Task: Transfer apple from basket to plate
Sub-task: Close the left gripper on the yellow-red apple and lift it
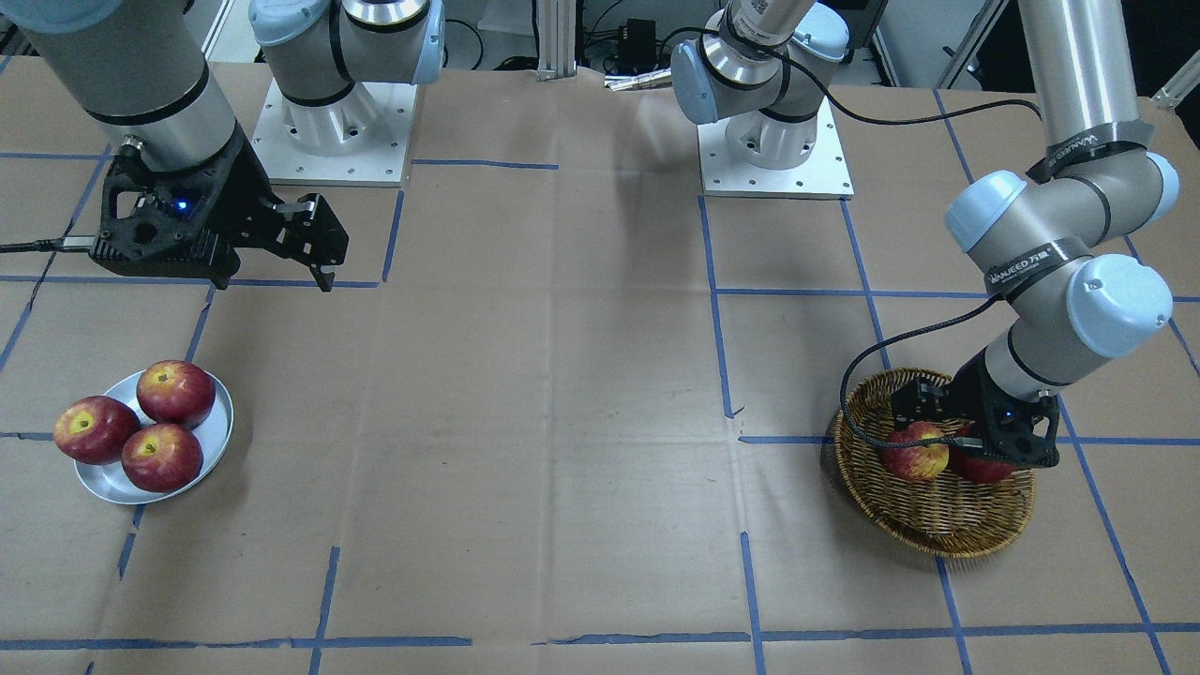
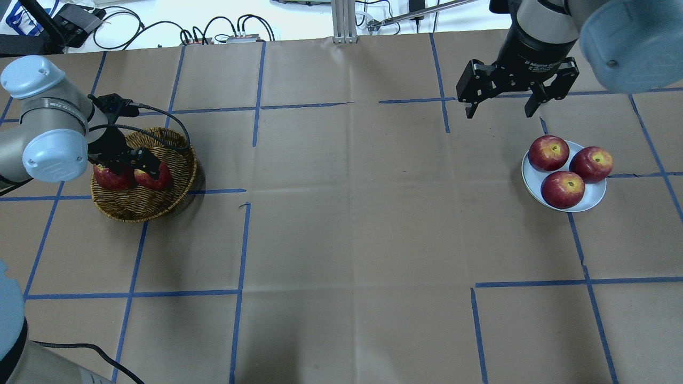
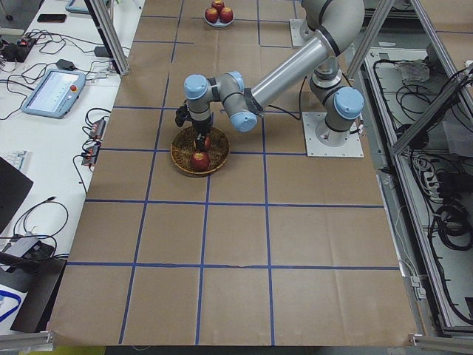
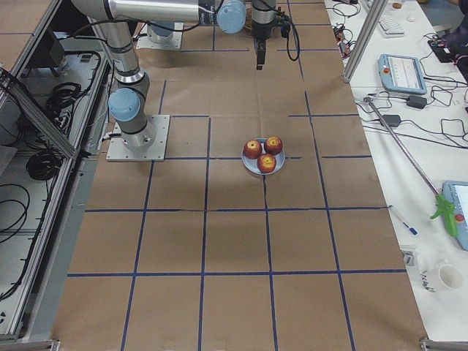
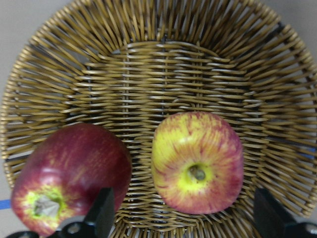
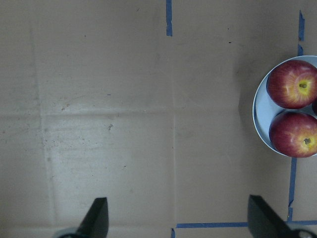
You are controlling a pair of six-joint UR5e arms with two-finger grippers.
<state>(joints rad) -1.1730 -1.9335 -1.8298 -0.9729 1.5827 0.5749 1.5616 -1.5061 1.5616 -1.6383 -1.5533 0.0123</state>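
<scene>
The apple point(image 5: 198, 163), red with yellow streaks, lies in the wicker basket point(image 5: 163, 64) beside a darker red apple point(image 5: 69, 183). My left gripper point(image 5: 187, 218) is open, above the streaked apple in the basket. The front-facing view shows the apple point(image 1: 916, 452), the basket point(image 1: 937, 539) and the left gripper point(image 1: 937, 436). The overhead view shows the apple point(image 2: 156, 178) in the basket point(image 2: 160, 210). The metal plate point(image 2: 593, 195) holds three red apples. My right gripper point(image 2: 501, 109) is open and empty, above the table behind the plate.
The three apples point(image 1: 161, 457) cover most of the plate point(image 1: 214, 441); its rim shows at the right edge of the right wrist view point(image 6: 257, 114). The brown paper table top point(image 2: 347, 213) with blue tape lines lies between basket and plate. The arm bases point(image 1: 333, 122) stand at the back.
</scene>
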